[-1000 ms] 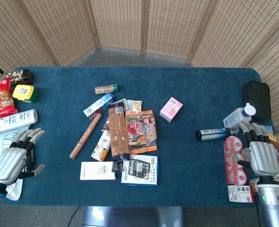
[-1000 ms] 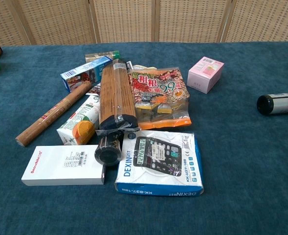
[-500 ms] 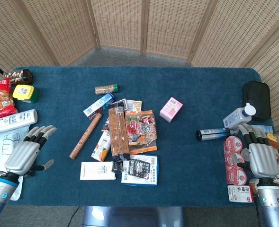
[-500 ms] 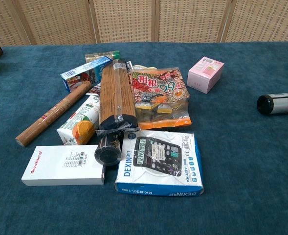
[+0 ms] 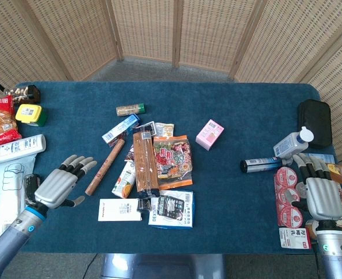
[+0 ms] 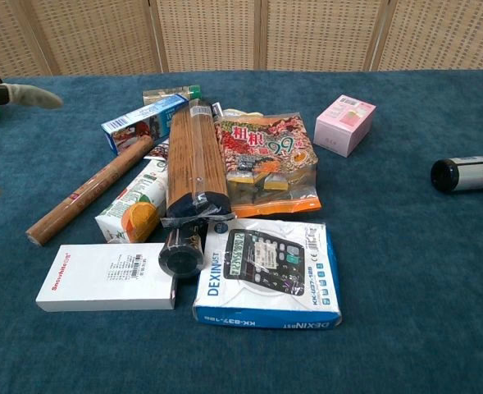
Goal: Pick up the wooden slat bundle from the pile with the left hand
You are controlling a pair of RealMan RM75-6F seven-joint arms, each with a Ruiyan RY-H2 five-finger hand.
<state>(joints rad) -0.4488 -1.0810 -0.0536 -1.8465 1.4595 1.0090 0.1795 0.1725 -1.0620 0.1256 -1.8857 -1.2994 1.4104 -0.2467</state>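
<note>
The wooden slat bundle (image 5: 144, 161) lies lengthwise in the middle of the pile, a long brown flat pack; in the chest view the wooden slat bundle (image 6: 195, 158) rests partly on a juice carton and a snack bag. My left hand (image 5: 61, 185) hovers open, fingers spread, to the left of the pile, well short of the bundle. Only a fingertip of that left hand (image 6: 21, 96) enters the chest view at the upper left. My right hand (image 5: 320, 190) rests open at the table's right edge, far from the pile.
Around the bundle lie a brown paper roll (image 5: 105, 167), a juice carton (image 5: 124, 179), a snack bag (image 5: 173, 160), a calculator box (image 5: 172, 209), a white box (image 5: 119, 210) and a black cylinder (image 6: 182, 251). A pink box (image 5: 209, 134) sits apart. More goods crowd both table ends.
My left hand has moved right and forward from the table's left edge toward the pile, its fingertip now entering the chest view. The right hand and the pile have stayed put.
</note>
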